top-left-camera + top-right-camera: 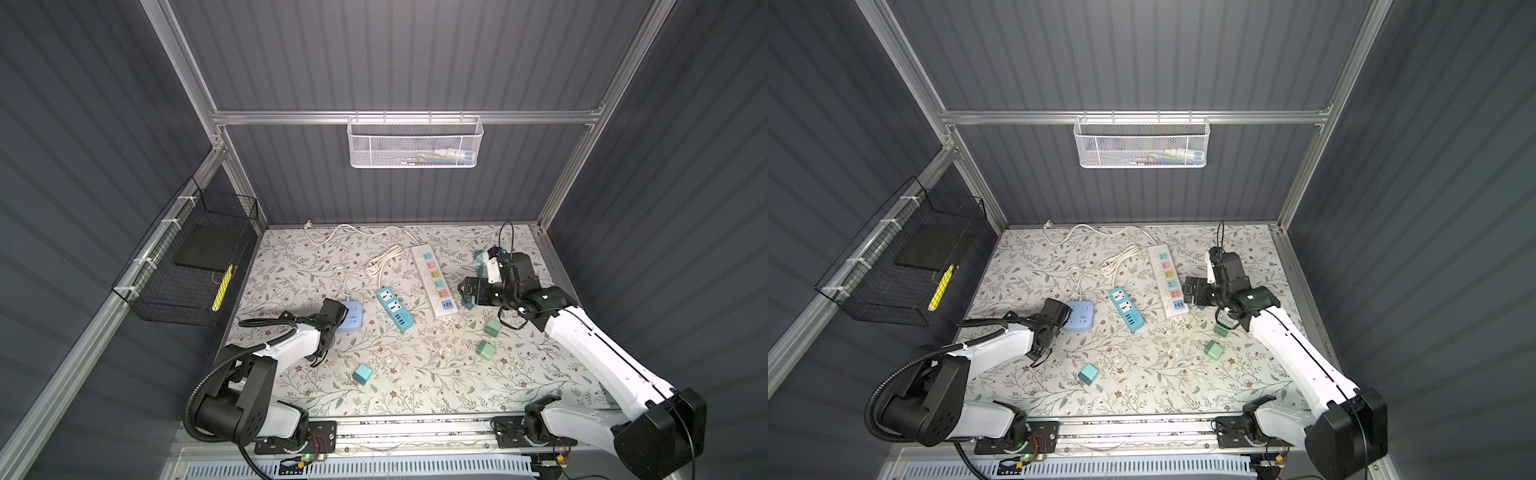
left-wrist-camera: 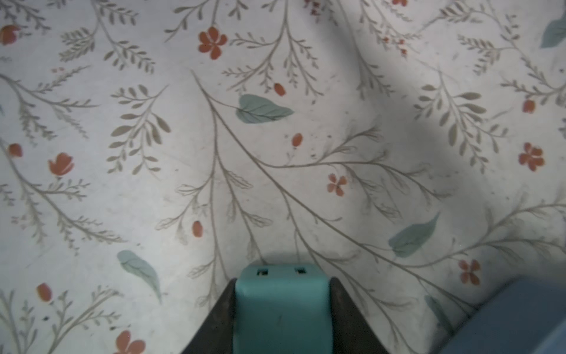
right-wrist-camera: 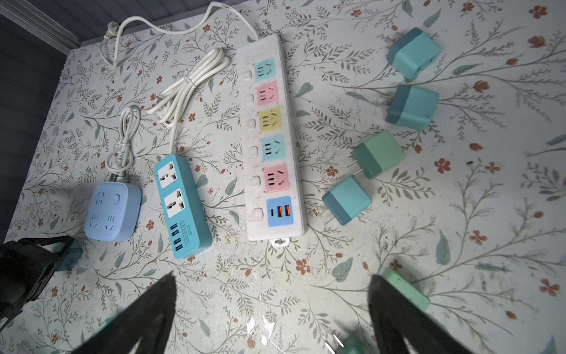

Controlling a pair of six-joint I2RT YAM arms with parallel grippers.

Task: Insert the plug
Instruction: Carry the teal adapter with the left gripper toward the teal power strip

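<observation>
Clamping the teal plug (image 2: 281, 312) between both dark fingers (image 2: 214, 321), the left gripper (image 2: 283, 279) was closed down to the plug's width, and the end with two small slots poked out past the fingertips. The plug hung low over the floral bench (image 2: 153, 184); whether it touched the surface I could not tell. Just beside it sat the light-blue socket block (image 1: 352, 316), which both top views showed right at the gripper's tip.

Over on the other side, the right gripper (image 3: 272, 275) stood spread wide with nothing between its fingers, held above bare bench. A pale green plug (image 3: 404, 288) lay just beside one finger. Further out were the teal power strip (image 3: 182, 205) and the long white strip (image 3: 272, 138) with its coloured sockets, lying side by side, white cords (image 3: 186, 89) looped behind them. Four more loose plugs (image 3: 378, 153) were scattered past the white strip, and in both top views another teal one (image 1: 362, 372) lay alone near the front of the bench.
</observation>
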